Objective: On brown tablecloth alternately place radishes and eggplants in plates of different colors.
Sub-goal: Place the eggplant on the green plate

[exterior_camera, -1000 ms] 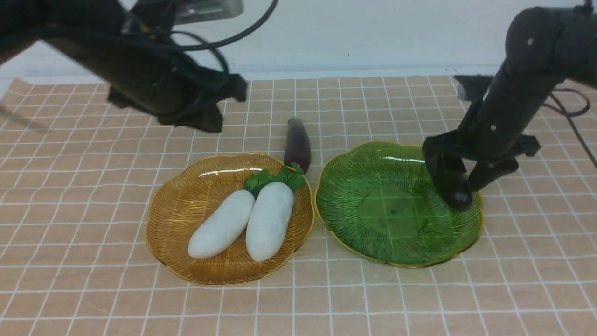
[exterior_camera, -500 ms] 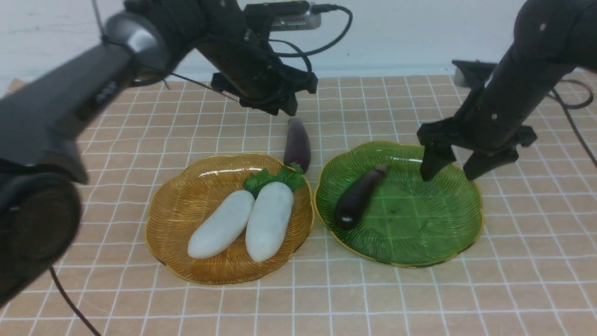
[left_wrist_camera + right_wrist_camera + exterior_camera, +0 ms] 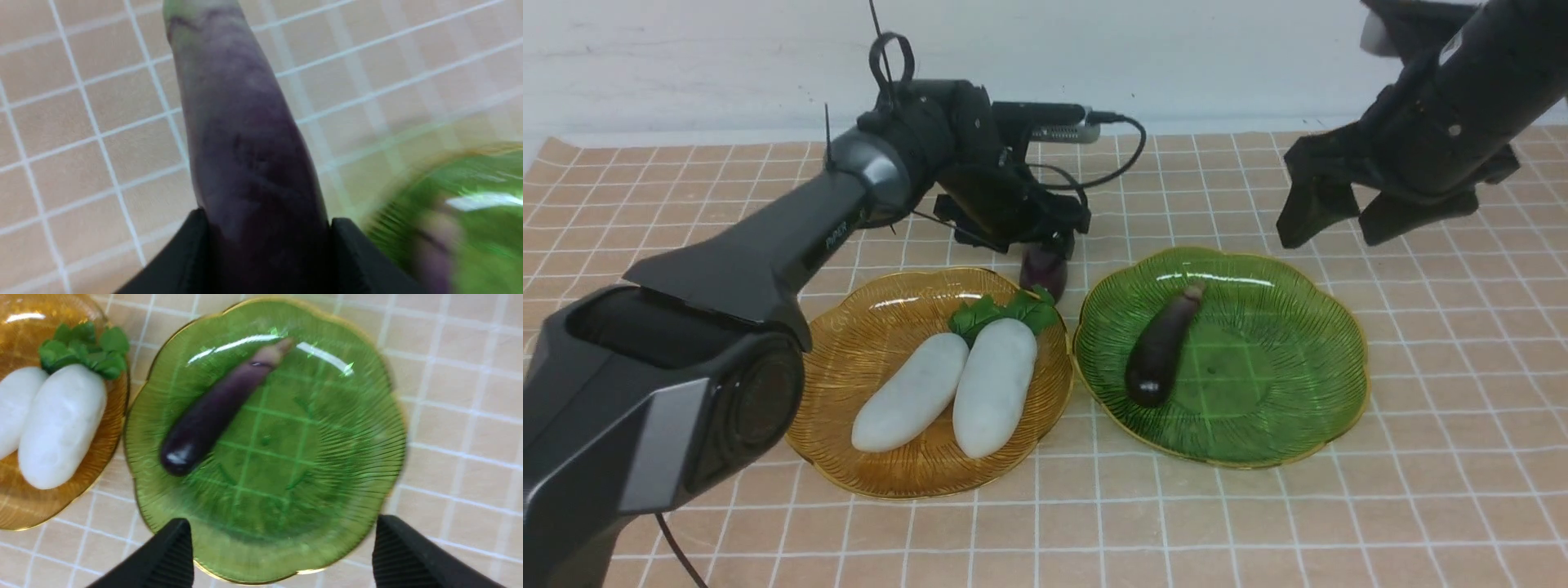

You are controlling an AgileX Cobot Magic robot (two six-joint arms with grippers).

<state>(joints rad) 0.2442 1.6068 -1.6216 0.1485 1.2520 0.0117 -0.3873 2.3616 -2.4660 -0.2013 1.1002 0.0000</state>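
Observation:
Two white radishes [image 3: 913, 390] [image 3: 996, 384] lie side by side in the amber plate [image 3: 833, 359]. One eggplant [image 3: 1162, 343] lies slanted in the green plate [image 3: 1290, 384], also seen in the right wrist view as eggplant [image 3: 216, 412] on plate [image 3: 335, 457]. A second eggplant [image 3: 1045, 269] lies on the brown tablecloth [image 3: 1258, 523] behind the amber plate. My left gripper [image 3: 1045, 245] is down on it. In the left wrist view both fingers [image 3: 192, 249] press this eggplant's [image 3: 249, 143] sides. My right gripper [image 3: 1327, 220] hangs open above the green plate's far right edge, nothing between its fingers [image 3: 171, 551].
The left arm [image 3: 768, 253] reaches diagonally over the cloth's left half, above the amber plate's far side, with its cable [image 3: 1123, 159] looping behind. The cloth's far edge meets a white wall [image 3: 1217, 65]. The two plates nearly touch.
The right gripper let the eggplant go into the green plate and rose up and back. The left arm swung in from the left and closed on the eggplant behind the amber plate.

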